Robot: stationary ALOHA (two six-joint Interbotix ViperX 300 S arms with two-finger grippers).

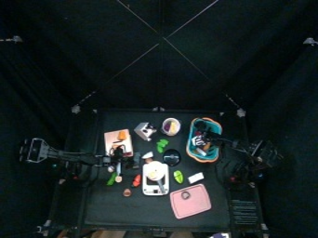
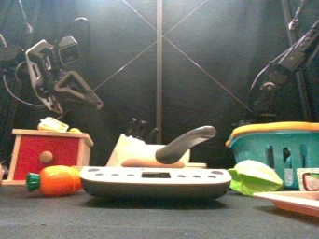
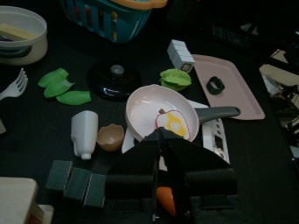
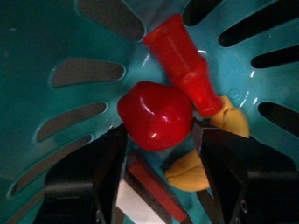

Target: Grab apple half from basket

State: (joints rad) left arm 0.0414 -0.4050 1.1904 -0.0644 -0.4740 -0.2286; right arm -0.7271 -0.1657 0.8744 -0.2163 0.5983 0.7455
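The right gripper's (image 4: 163, 166) jaws stand wide inside the basket (image 1: 203, 137), one on each side of the red apple half (image 4: 152, 114) without gripping it (a red bottle-like item (image 4: 187, 66) lies just beside). The basket sits on the right of the black worktop (image 1: 106, 206), curtains all round. The left gripper (image 3: 162, 153) hangs above the left side; whether its jaws are apart, I cannot tell.

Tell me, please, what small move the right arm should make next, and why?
Probably lower a little further and close. The right gripper is open inside the teal basket, its fingers on either side of the red apple half, not yet clamping it.
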